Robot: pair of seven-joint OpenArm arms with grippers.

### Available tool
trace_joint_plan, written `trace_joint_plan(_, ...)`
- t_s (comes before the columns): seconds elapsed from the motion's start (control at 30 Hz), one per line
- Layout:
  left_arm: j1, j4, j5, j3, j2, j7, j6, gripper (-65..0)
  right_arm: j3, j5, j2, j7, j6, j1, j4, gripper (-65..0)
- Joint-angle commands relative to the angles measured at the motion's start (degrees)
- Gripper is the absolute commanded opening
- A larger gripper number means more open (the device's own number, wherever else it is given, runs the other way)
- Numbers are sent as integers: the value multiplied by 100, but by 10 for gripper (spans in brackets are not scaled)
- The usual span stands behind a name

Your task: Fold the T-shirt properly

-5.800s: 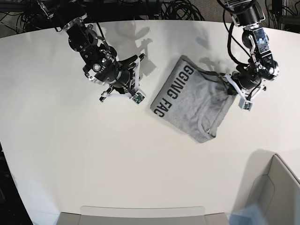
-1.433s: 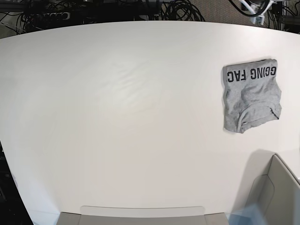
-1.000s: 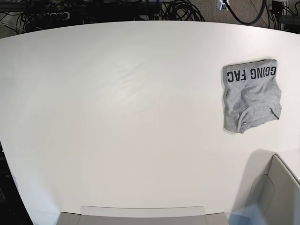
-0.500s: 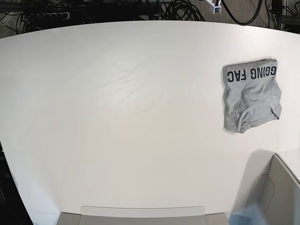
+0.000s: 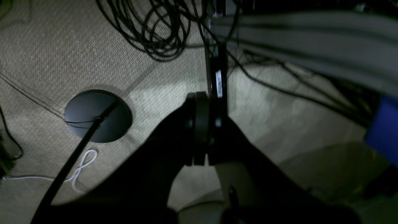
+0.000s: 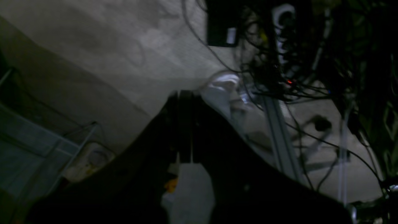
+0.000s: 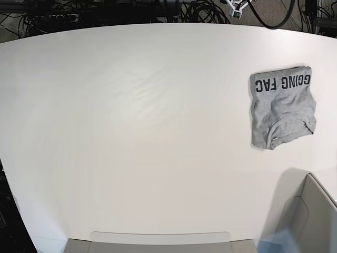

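Observation:
The T-shirt (image 7: pixel 281 113) lies folded into a small grey packet at the right of the white table (image 7: pixel 131 132), with black lettering along its far edge. Neither gripper is near it. Both arms are pulled back behind the table's far edge. Only a small white piece of an arm (image 7: pixel 235 7) shows at the top of the base view. In the left wrist view my left gripper (image 5: pixel 202 102) is shut and empty over carpet and cables. In the right wrist view my right gripper (image 6: pixel 184 96) is also shut and empty, over floor and a cable tangle.
A grey bin (image 7: pixel 310 216) stands at the table's near right corner. A flat grey tray (image 7: pixel 158 241) sits along the near edge. Cables (image 7: pixel 205 10) hang behind the far edge.
The white piece of arm at the top edge of the base view has drifted left. The T-shirt has not moved.

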Motion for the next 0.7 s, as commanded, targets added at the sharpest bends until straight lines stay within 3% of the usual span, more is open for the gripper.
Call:
trace_joint_plan(0.0,54,12,56,-1,-43,-55,-42,-650,-29,-17,-70,33,59,-2,-156,-642)
trace_joint_plan(0.17,46,12,56,-10,-43,-55,-42,-650,-46,-26,-404,24,59,95,-648,-642)
trace_joint_plan(0.47,-121,12,56,-19,-8,-46,-42,-650,-46,-26,-642,6,59,297,-666,-642)
trace_joint_plan(0.67,-236,12,48,-27,62,411,-42,-650,-46,-26,-738,24,59,253,-666,-642)
